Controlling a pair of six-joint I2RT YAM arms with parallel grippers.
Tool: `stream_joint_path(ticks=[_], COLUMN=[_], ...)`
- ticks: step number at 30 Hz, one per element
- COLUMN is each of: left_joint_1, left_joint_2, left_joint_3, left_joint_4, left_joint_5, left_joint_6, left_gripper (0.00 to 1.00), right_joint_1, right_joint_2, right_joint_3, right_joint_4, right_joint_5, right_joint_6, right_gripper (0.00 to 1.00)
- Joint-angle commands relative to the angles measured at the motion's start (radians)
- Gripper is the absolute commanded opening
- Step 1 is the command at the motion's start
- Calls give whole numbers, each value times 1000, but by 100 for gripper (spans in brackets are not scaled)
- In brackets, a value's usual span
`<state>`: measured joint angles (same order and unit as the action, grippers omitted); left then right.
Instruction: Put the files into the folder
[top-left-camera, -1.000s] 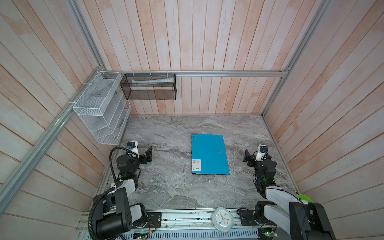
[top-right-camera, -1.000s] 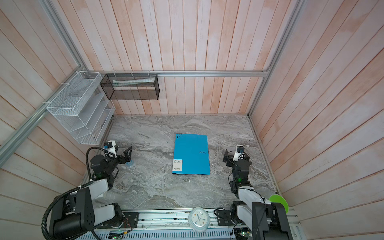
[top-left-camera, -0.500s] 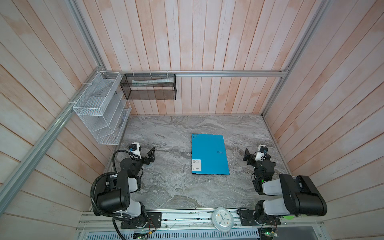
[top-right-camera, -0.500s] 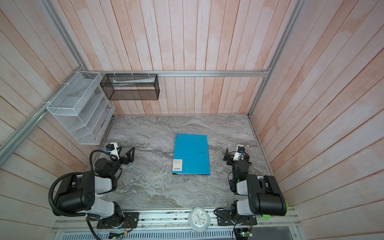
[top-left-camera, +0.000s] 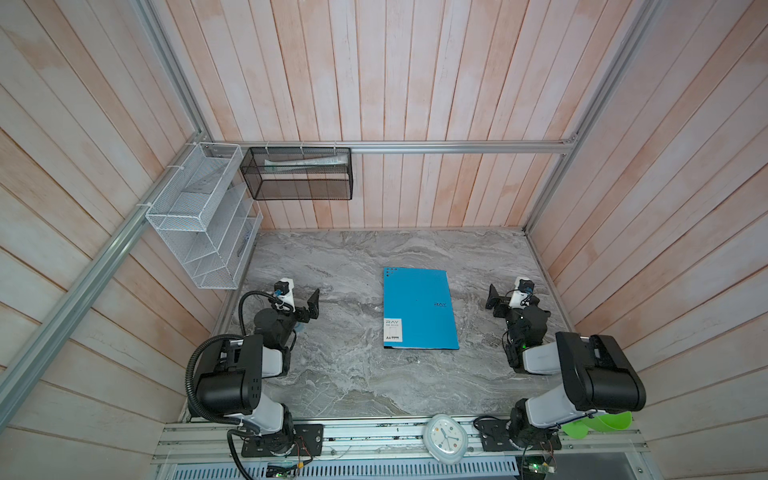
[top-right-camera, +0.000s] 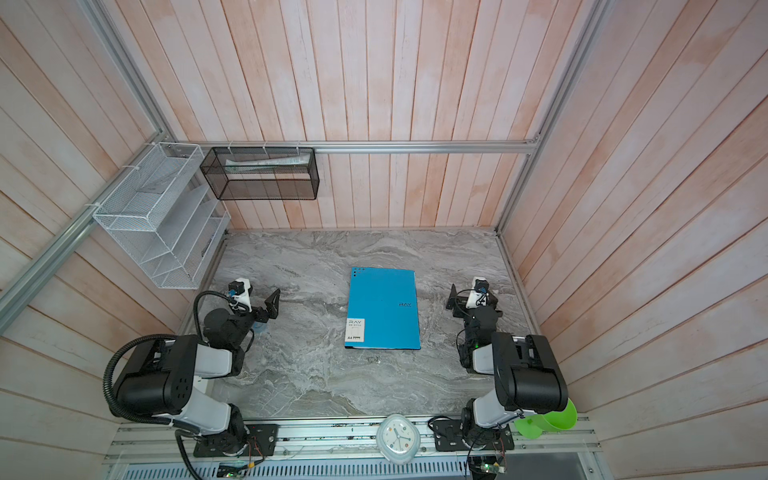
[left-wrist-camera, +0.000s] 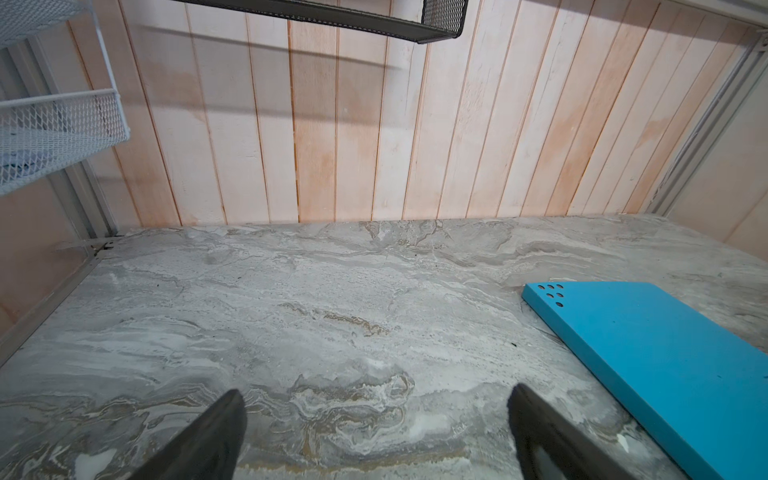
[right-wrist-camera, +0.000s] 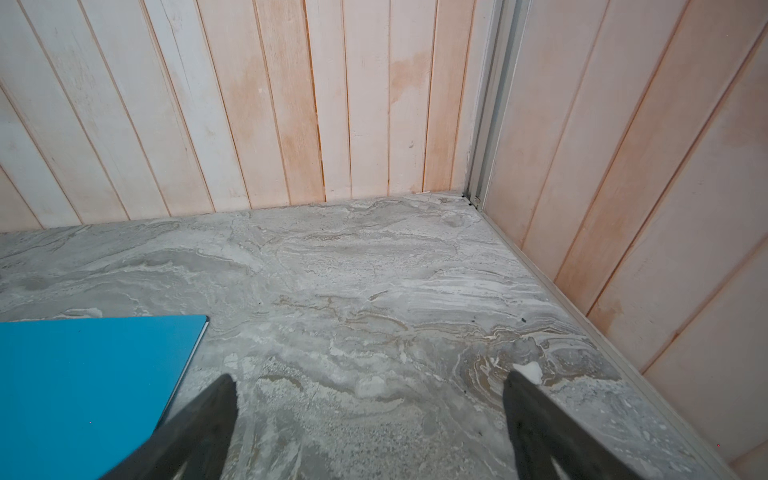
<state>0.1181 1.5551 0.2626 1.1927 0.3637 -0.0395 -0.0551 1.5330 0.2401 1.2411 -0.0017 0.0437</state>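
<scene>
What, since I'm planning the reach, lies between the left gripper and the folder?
Nothing: just bare table between the left gripper and the folder, seen in both top views and the left wrist view.

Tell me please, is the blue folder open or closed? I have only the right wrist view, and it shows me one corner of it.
Observer: Closed. The blue folder lies flat on the marble table, with its whole cover facing up.
Operator: And papers? I see none.
Observer: White paper sheets lie in the black mesh basket on the back wall.
Operator: What does the left gripper do?
Observer: The left gripper is open and empty, left of the folder, not touching it.
</scene>
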Motion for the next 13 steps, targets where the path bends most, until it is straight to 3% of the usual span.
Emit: stream_joint_path(ticks=[1,8,13], left_joint_1=[-4,-9,-40], left_joint_2=[-11,-10,-14], left_joint_3=[4,8,21], left_joint_4=[-37,-44,-75], left_joint_5=[-35,-45,-117], left_joint_6=[30,32,46], left_gripper=[100,100,100], right_joint_1=[-3,-3,-3], right_joint_2=[-12,-14,-14], right_joint_3=[6,8,8], right_joint_4=[-40,-48,-47], right_joint_5=[-21,-22,-23], right_joint_6=[-15,-18,-18], right_gripper=[98,98,98])
